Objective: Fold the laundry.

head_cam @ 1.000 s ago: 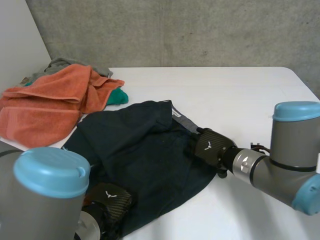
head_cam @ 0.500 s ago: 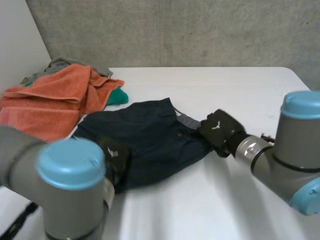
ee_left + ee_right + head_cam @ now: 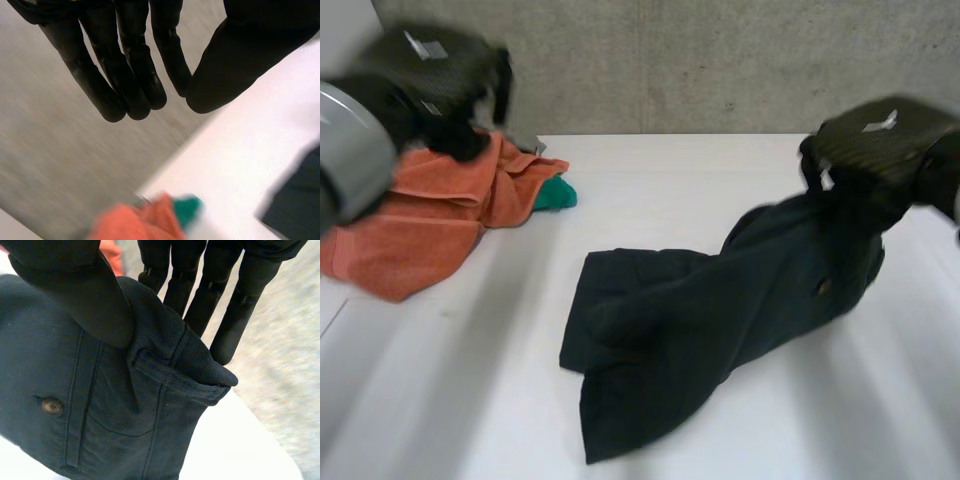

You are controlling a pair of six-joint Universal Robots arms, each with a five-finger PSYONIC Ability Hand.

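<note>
1. Pinching a folded edge of the dark navy garment (image 3: pixel 100 405), the right hand (image 3: pixel 75 295) presses its thumb onto the cloth. Its fingers (image 3: pixel 245 300) run straight behind, so the fabric is clamped between them.
2. Below the thumb, in the right wrist view, the garment shows a welt pocket with a small brown button (image 3: pixel 52 406).
3. From the head view, the right hand (image 3: pixel 880 140) is up above the right side of the white table (image 3: pixel 720 170). The garment (image 3: pixel 720 320) hangs from it and slopes down to the left, with its lower part crumpled on the tabletop near the middle.
4. The left hand (image 3: pixel 135 65) has relaxed, nearly straight fingers, with the thumb a little apart from them and nothing between.
5. In the head view the left hand (image 3: pixel 435 70) is high at the far left, over the orange towel (image 3: pixel 410 210) and well apart from the garment.
6. That towel lies heaped at the table's far left corner, and a green cloth (image 3: pixel 552 193) touches its right edge.
7. Beyond the left hand's fingertips, its wrist view shows the towel (image 3: pixel 135 222), the green cloth (image 3: pixel 186 209) and an edge of the garment (image 3: pixel 300 205).
8. A grey concrete wall (image 3: pixel 720 60) stands behind the table.
</note>
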